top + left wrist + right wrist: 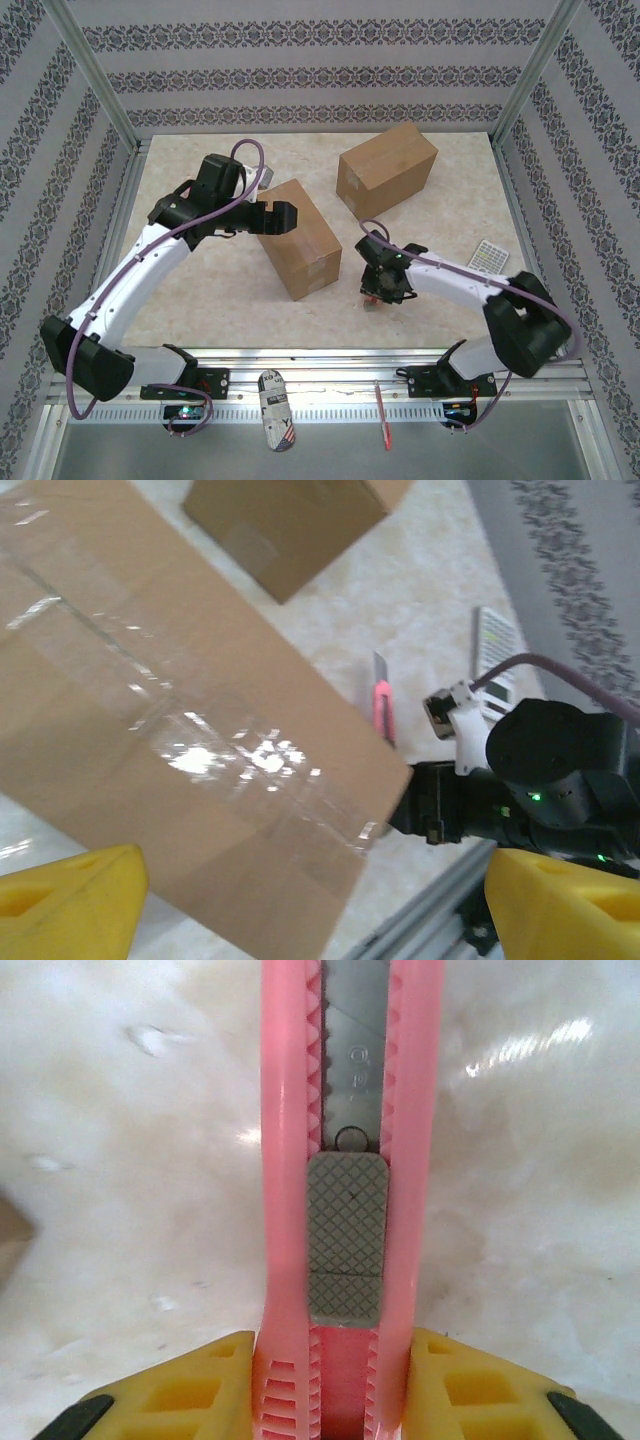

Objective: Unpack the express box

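A taped brown express box [297, 240] lies mid-table; its clear tape seam [180, 730] glints in the left wrist view. My left gripper [283, 217] hovers over the far-left part of the box's top, open, its yellow fingers [70, 900] spread wide with nothing between them. A pink utility knife [345, 1210] with a grey slider and steel blade is between the yellow pads [190, 1390] of my right gripper [385, 287], which is shut on the handle just right of the box. The knife [383, 708] lies flat along the tabletop.
A second cardboard box [387, 168] sits at the back, right of centre. A white calculator lies near the right wall. On the front rail rest a striped object [272, 408] and a thin red tool [382, 415]. Patterned walls enclose the table.
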You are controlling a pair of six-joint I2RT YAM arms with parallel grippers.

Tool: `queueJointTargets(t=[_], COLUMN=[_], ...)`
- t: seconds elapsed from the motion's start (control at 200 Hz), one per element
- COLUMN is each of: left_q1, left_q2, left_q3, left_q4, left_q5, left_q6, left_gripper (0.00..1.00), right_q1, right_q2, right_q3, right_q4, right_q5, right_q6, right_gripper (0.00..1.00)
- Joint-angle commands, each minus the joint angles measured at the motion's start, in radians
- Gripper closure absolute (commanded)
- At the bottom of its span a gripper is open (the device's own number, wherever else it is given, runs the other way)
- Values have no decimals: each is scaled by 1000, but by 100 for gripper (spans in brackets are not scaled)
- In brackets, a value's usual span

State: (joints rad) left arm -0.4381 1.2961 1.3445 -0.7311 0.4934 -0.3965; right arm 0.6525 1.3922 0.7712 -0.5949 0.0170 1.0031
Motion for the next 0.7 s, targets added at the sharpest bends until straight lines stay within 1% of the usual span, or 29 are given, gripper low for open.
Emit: queueJointTargets(t=[0.0,0.065,0.165,0.26,0.36,0.555,0.695], left_q1=[-16,-24,-37,-54,-81,-151,-184], left_q2=[-35,-35,-20,10,58,163,191], left_q3=[-21,-25,-20,1,42,132,151], left_q4=[106,142,174,188,190,207,283], left_q5=[154,194,217,231,229,205,194], left_q6=[-13,-27,-42,-47,-44,-56,-96], left_gripper=[12,12,12,12,12,15,16], right_q1=[8,6,6,6,6,8,8], right_q2=[-134,-207,-318,-411,-475,-495,-474], right_q3=[17,29,58,93,134,207,232], right_q4=[-65,-100,-130,-134,-131,-105,-62], right_q5=[78,93,84,43,-20,-143,-207], right_q6=[-77,-124,-223,-335,-439,-542,-562], right_gripper=[70,71,72,72,71,71,71])
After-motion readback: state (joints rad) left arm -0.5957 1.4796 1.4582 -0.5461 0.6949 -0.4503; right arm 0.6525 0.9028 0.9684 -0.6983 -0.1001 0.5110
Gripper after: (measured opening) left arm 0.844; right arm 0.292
